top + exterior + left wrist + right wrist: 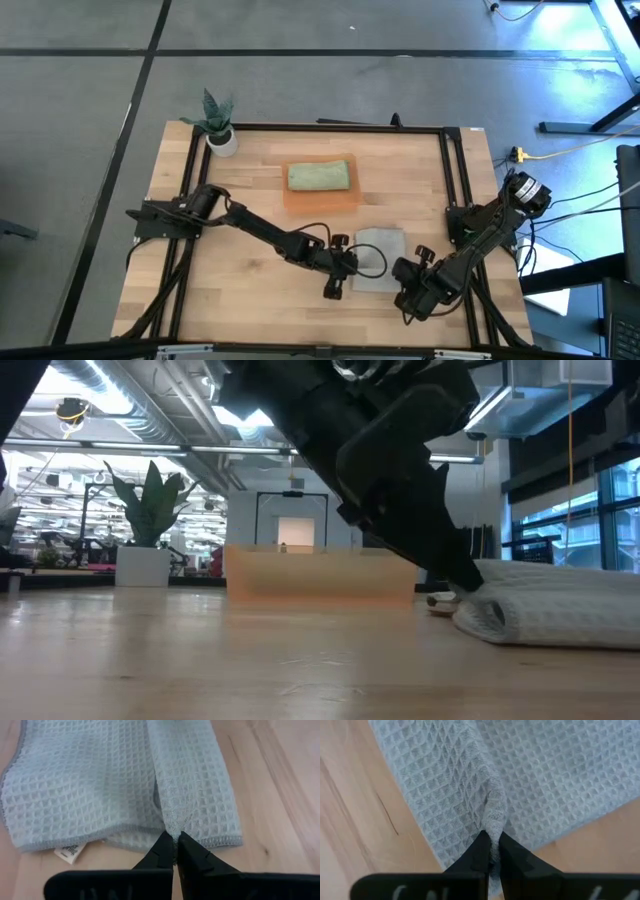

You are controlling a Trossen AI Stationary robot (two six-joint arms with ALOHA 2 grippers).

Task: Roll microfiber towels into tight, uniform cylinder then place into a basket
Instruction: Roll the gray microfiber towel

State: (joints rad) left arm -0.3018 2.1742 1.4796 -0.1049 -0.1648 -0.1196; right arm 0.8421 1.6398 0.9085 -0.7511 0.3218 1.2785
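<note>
Left claw (pixel 174 841) pinching grey towel (pixel 115 785) hem, right claw (pixel 492 843) likewise clamped.

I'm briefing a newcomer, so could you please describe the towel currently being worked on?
On the wooden table, look on the near side of the orange basket. The grey waffle-weave towel lies flat there between both arms, unlike the green towel inside the basket.
</note>
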